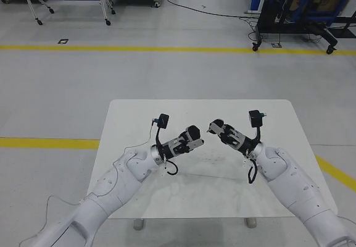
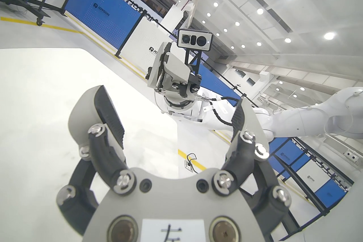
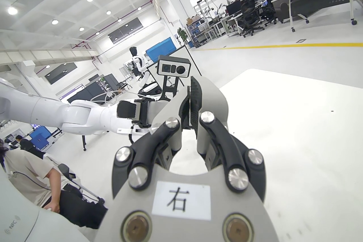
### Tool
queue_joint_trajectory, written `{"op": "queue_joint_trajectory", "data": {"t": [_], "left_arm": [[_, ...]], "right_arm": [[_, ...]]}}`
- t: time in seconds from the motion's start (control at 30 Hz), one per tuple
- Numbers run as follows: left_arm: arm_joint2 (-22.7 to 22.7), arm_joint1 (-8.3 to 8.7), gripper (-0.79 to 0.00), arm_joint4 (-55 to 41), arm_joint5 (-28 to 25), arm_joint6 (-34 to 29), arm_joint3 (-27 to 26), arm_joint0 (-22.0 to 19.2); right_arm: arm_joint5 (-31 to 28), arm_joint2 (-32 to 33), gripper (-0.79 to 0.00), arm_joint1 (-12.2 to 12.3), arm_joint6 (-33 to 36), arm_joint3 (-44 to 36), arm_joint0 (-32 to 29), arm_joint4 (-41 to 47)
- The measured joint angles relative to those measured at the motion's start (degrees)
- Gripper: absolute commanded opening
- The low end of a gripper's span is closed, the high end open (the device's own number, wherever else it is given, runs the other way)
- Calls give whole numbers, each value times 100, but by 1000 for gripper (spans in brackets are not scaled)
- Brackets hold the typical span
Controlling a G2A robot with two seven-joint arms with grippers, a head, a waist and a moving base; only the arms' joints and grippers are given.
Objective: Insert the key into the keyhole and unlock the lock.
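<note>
My left hand (image 2: 169, 95) is spread wide. Its two black ribbed pads (image 2: 109, 109) stand well apart with nothing between them. It hangs above the white surface (image 2: 42, 84), tips pointing across at my other hand.

My right hand (image 3: 190, 92) is pressed narrow, with the pads closed together. A thin grey sliver (image 3: 185, 105) shows in the seam between them. Whether that is the key I cannot tell, because the fingers cover nearly all of it. In the left wrist view the same closed hand faces me edge-on, and the seam is too dark to make out.

From above, the two hands sit over the middle of the surface. The tips face each other, near but not touching, with the left one open and the right one shut.

On the base plate of each hand there is a white label (image 3: 181, 199) with a single dark printed character. The left hand's label (image 2: 173, 230) is cut off by the edge of the picture.

Above each wrist a small black camera (image 2: 195, 40) stands on a black bracket, its lenses turned toward the opposite hand.

Farther out, blue panels (image 2: 99, 16) with dark print line the hall beyond the surface's far edge. A yellow line (image 1: 165, 48) runs across the grey floor.
</note>
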Motion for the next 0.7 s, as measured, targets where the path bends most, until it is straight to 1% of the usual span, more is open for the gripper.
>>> {"op": "queue_joint_trajectory", "data": {"t": [0.03, 0.17, 0.2, 0.23, 0.37, 0.6, 0.7], "left_arm": [[6, -16, -163, 37, 0, 30, 26, -12], [-15, -72, -234, 171, 0, 255, 89, -26], [-24, -79, -354, 183, 0, 294, 100, -24], [-28, -84, -406, 189, 0, 319, 111, -21], [-27, -109, -428, 190, 0, 304, 175, -28], [-12, -154, -431, 188, 0, 232, 275, -64], [-14, -170, -462, 195, 0, 212, 309, -78]], "right_arm": [[20, -20, -785, -10, 39, 18, 16, 17], [102, -72, -785, -50, 181, 94, 83, 62], [104, -79, -785, -57, 208, 105, 92, 71], [100, -85, -785, -63, 235, 115, 99, 84], [80, -106, -785, -90, 348, 158, 119, 168], [31, -110, -785, -128, 491, 215, 147, 323], [15, -84, -785, -137, 520, 225, 144, 349]]}}
